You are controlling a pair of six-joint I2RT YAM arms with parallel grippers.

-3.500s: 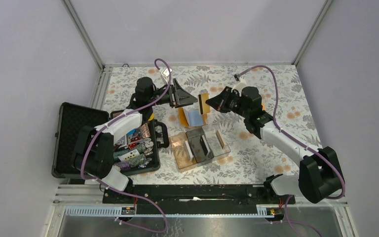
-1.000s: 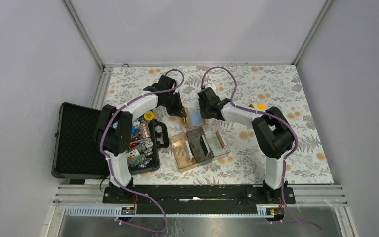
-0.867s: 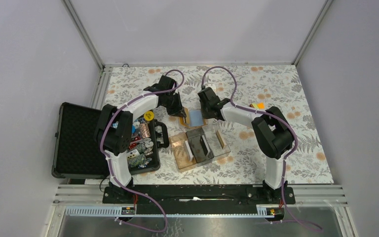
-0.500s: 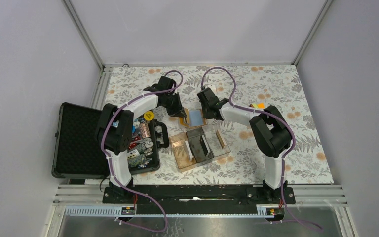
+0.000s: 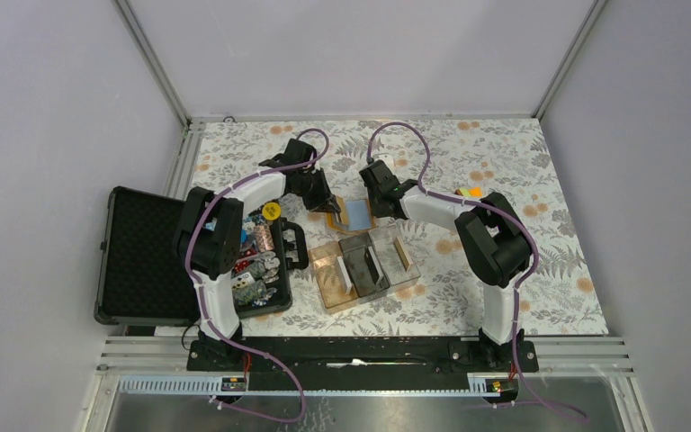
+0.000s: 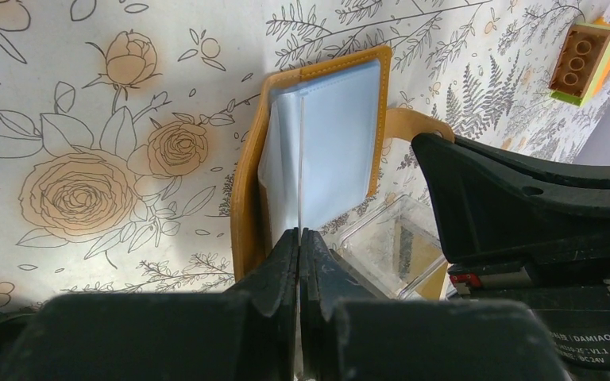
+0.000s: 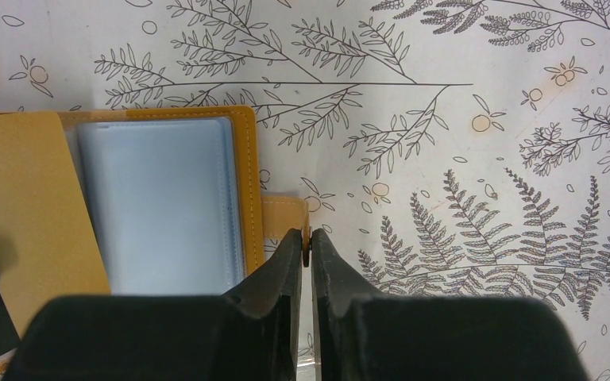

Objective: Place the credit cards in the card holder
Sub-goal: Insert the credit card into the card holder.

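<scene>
The orange card holder [image 5: 356, 214] lies open on the flowered cloth with its pale blue clear sleeves [image 7: 159, 206] facing up. My left gripper [image 6: 299, 232] is shut on a thin gold card with a black stripe, which stands edge-on at the holder's near edge. My right gripper [image 7: 307, 236] is shut on the holder's snap strap [image 7: 284, 213] at its right side. The gold card covers the holder's left part. Thin credit cards [image 5: 402, 255] stand on edge in the clear tray.
The clear divided tray [image 5: 411, 274] sits just in front of the holder. An open black hard case [image 5: 144, 252] holding colourful chips [image 5: 252, 261] is at the left. A brown brick on an orange block [image 6: 580, 59] lies to the right of the holder.
The right gripper's jaws have closed onto the strap in the last second. Earlier, both arms came down to the holder and the raised gold card passed to the left gripper. The left gripper went from open to shut.
</scene>
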